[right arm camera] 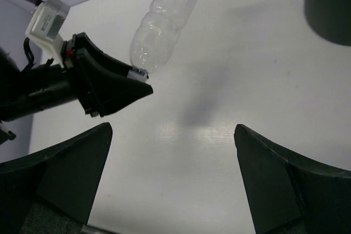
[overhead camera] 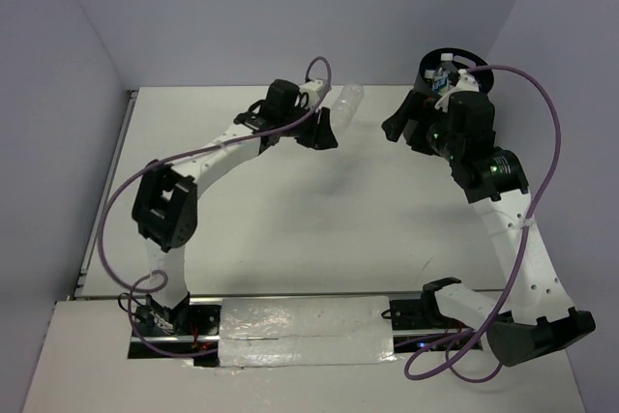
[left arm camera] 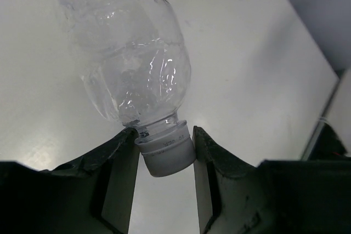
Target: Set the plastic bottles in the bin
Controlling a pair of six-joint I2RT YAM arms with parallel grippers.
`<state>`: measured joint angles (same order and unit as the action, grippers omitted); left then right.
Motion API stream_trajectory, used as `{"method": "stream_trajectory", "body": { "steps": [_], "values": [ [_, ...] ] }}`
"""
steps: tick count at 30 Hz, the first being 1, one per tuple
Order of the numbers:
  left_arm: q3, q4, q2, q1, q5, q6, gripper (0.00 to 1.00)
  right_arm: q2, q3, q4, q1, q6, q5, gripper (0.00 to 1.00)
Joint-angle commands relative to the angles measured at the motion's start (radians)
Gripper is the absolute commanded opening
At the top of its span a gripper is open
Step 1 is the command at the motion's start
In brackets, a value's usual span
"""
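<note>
bin: from above, partly hidden behind the right gripper, with the rim and bottles inside showing; in the right wrist view, just a dark wall cut by the top corner.
bottles in the bin: too small and crowded to count.
held bottle: base cut off by the top edge in both wrist views.
cap: lettering on the neck ring was too small to read.
left gripper: from above, its hold on the cap was lost against its dark body.
right gripper: finger bases ran off the bottom edge.
dark shape: blurred at the right edge, not identifiable.
</note>
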<state>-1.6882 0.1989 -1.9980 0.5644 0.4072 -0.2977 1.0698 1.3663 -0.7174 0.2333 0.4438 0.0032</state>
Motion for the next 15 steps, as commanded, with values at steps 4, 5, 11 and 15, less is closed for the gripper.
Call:
{"method": "stream_trajectory", "body": {
  "steps": [4,5,11,15],
  "values": [
    [0.252,-0.177,0.252,0.003,0.156,-0.199,0.00,0.036,-0.007,0.064,0.001,0.165,-0.234,1.00],
    [0.280,-0.190,0.307,0.003,0.157,-0.202,0.00,0.059,-0.007,0.082,0.003,0.192,-0.267,1.00],
    [0.424,-0.230,0.468,0.003,0.182,-0.221,0.00,0.087,-0.079,0.252,0.000,0.341,-0.445,1.00],
    [0.504,-0.237,0.553,0.003,0.150,-0.236,0.00,0.137,-0.128,0.300,0.000,0.418,-0.459,1.00]
  ]
}}
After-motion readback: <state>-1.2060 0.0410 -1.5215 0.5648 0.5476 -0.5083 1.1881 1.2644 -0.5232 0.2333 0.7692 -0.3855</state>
